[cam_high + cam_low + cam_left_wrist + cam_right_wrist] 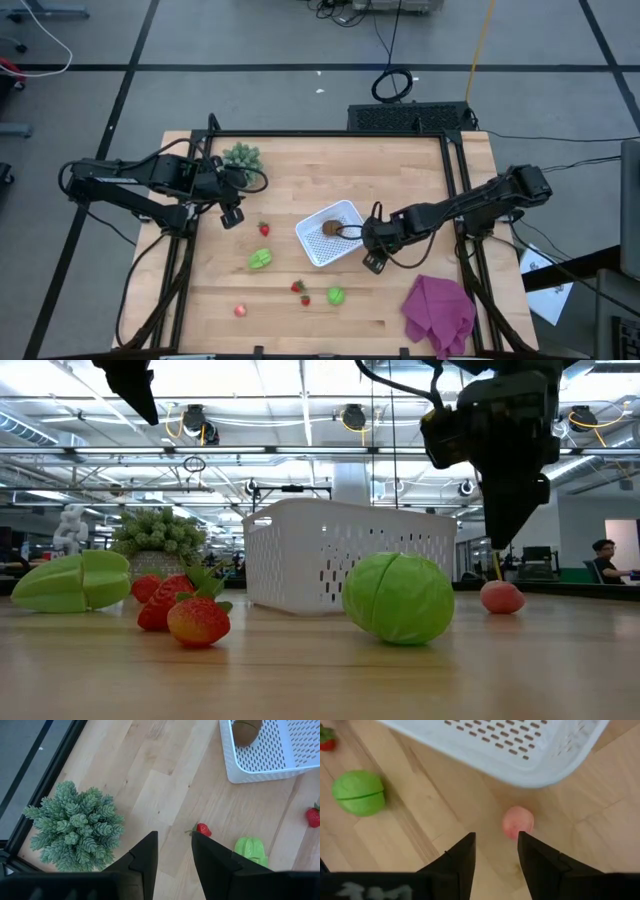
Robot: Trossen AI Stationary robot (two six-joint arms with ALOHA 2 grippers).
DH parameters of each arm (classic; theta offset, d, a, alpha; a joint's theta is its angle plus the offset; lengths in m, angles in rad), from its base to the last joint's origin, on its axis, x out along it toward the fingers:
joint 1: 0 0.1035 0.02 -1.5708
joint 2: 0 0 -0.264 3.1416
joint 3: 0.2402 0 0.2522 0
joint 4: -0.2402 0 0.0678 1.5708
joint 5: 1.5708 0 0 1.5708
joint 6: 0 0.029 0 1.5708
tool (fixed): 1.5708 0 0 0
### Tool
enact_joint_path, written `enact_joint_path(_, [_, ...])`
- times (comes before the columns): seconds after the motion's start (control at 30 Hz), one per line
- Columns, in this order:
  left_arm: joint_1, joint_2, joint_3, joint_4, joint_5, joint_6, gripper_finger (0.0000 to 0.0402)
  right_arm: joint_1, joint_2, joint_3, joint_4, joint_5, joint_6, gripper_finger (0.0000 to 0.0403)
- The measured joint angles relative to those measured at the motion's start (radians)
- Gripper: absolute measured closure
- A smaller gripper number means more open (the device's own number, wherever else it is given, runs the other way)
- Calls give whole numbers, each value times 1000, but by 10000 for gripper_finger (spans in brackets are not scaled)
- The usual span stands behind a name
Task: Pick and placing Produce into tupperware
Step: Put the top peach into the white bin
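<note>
Right wrist view puts my right end effector just short of a pink ball on the tabletop, fingers drawn close with a narrow gap, gripping nothing. Beyond the ball sits the white tupperware; a green round piece lies off to one side. My left end effector, likewise nearly closed and empty, waits beside the spiky plant.
</note>
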Motion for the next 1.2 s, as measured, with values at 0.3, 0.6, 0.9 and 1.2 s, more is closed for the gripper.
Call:
enact_joint_path(0.3, [0, 0, 0, -1, 11, 1, 277, 0, 4, 0, -28, -3, 0, 246])
enact_joint_path(0.6, [-1, 0, 0, -1, 24, 0, 277, -3, 4, -105, 81, -56, 53, 181])
enact_joint_path(0.9, [-1, 0, 0, 0, 24, -2, 277, -32, 4, -139, 180, -57, 15, 179])
enact_joint_path(1.2, [-1, 0, 0, 0, 24, -1, 277, -56, 4, -139, 168, -56, -10, 181])
